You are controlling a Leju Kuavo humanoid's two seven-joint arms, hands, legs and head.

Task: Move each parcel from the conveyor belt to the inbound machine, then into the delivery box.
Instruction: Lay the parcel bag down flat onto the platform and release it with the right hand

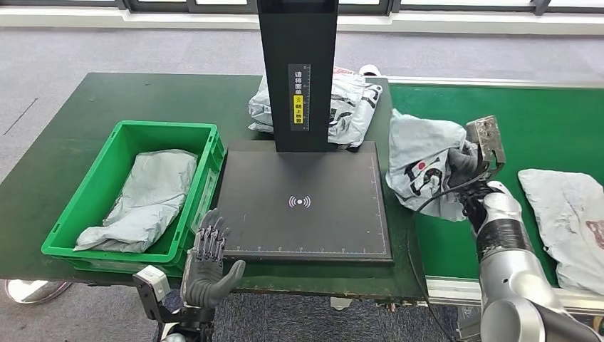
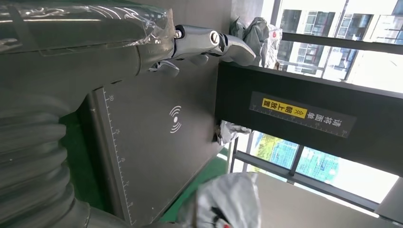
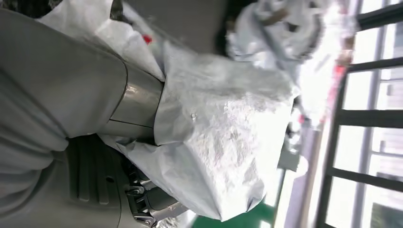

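My right hand (image 1: 464, 165) grips a grey plastic parcel (image 1: 422, 162) at the left edge of the green conveyor belt (image 1: 555, 128), beside the black inbound machine plate (image 1: 303, 203). The right wrist view shows that parcel (image 3: 223, 142) close up, wrapped over the hand. Another grey parcel (image 1: 570, 214) lies on the belt to the right. A third parcel (image 1: 349, 107) sits behind the machine's black post (image 1: 298, 71). The green delivery box (image 1: 114, 235) holds one grey parcel (image 1: 146, 199). My left hand (image 1: 208, 267) is held open over the table's front edge, fingers spread, empty.
The dark green table (image 1: 64, 149) carries the box and the machine. The machine's post stands upright at the plate's far edge. Grey carpet floor (image 1: 107, 50) lies beyond the table. In the left wrist view the plate (image 2: 157, 142) and labelled post (image 2: 304, 123) appear.
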